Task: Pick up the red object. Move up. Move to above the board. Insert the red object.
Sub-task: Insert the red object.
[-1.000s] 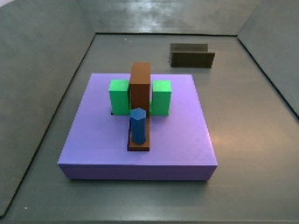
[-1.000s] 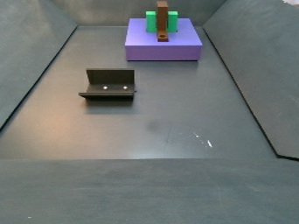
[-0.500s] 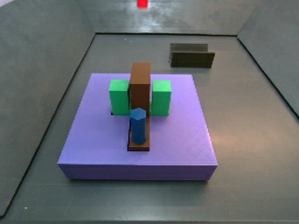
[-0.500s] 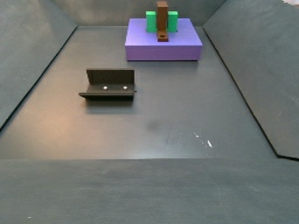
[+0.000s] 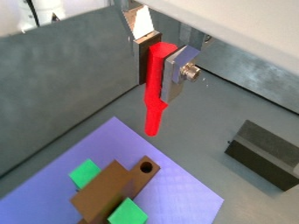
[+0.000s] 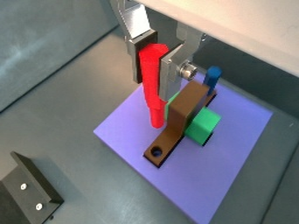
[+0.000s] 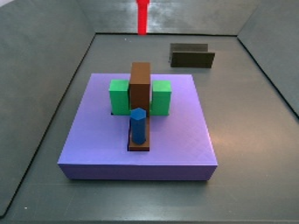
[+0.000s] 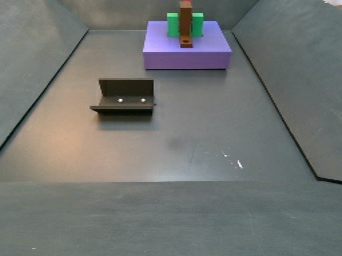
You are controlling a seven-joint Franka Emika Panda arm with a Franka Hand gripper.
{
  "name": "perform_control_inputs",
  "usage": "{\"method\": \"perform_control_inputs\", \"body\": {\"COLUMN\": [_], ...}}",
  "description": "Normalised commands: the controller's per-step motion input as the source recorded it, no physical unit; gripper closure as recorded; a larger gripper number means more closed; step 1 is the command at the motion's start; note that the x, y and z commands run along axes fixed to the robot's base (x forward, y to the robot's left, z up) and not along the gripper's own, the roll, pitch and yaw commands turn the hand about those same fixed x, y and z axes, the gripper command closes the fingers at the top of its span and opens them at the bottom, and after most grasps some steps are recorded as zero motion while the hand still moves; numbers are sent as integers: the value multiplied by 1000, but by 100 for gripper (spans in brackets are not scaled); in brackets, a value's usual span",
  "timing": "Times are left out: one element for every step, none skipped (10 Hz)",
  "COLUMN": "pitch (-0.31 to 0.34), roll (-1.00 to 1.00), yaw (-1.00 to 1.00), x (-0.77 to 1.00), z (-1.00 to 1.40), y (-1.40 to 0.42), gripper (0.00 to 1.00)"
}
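Note:
My gripper (image 5: 160, 77) is shut on the red object (image 5: 155, 109), a thin bright red stick that hangs upright from between the silver fingers (image 5: 179, 72). Both wrist views show this grip (image 6: 156, 68). The red object (image 6: 152, 98) hangs above the board (image 6: 216, 171), a lavender slab. On the board lies a brown bar (image 6: 176, 133) with a round hole (image 6: 155, 154) at one end. In a side view the red object (image 7: 142, 16) shows at the top edge, high behind the board (image 7: 176, 144); the gripper is out of that frame.
A blue hexagonal peg (image 7: 138, 124) stands in the brown bar (image 7: 140, 86), with green blocks (image 7: 119, 96) on either side. The fixture (image 7: 191, 56) stands on the floor beyond the board and shows in another side view (image 8: 124, 96). Grey walls enclose the floor.
The red object has come down into a side view: absent a second ago, only its tip half a second ago, now a longer stretch shows. The board's pieces have not moved.

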Motion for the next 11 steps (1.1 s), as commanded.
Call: {"method": "perform_control_inputs", "body": {"pitch": [-94,-43,0,0,0,0,0,0,-23,-66,-130], "roll": [309,273,227,151,60,56,51,26,0,-144,-253], "yaw": [0,-34,-69,-71,-51,-29,-31,-29,-57,-111,-166], "x": [66,49,54,20,0,0,0,0,23,0,0], "z": [-640,-566,-486,-366,-174,-166,-189,-226,-303,-329,-303], "y": [31,46,46,14,9,0,0,0,0,0,69], "gripper": [100,100,100,100,100,100,100,100,100,100,100]}}
